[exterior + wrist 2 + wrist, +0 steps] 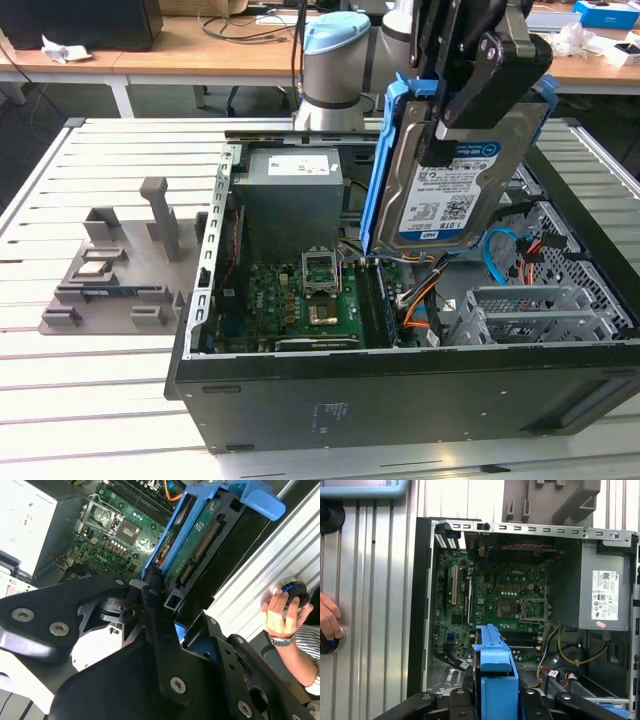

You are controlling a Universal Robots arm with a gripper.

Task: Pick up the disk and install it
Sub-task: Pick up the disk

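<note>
"Holding anything, those jaws?"

"Yes. They are clamped on the disk [447, 195] at its upper end, and one side of them lies across the labelled face in the exterior view."

"Where is the disk, then?"

"It hangs in the air below the jaws, above the open computer case [400, 395]. It touches nothing else. It stands nearly upright, leaning a little, with the white-and-blue label turned toward the exterior camera and the blue carrier running along its long edges."

"What lies under it?"

"Its lower end hangs over the middle of the case. The green motherboard [300, 300] is on the exterior view's left of it, and the grey metal drive cage [530, 310] on the exterior view's right. The grey power supply [295, 190] sits at the far side of the case."

"Do the wrist cameras add anything?"

"In the second wrist view the disk [200, 537] shows its board side, reaching out from between the black jaws. In the first wrist view the carrier's blue end [495, 690] sticks out from the jaws over the motherboard."

"Anything outside the case?"

"A grey fixture [110, 270] stands on the slatted tabletop [90, 400], well apart from the disk. A person's hand [278, 611] rests on a dark round knob [294, 591] on the tabletop beside the case."
</note>
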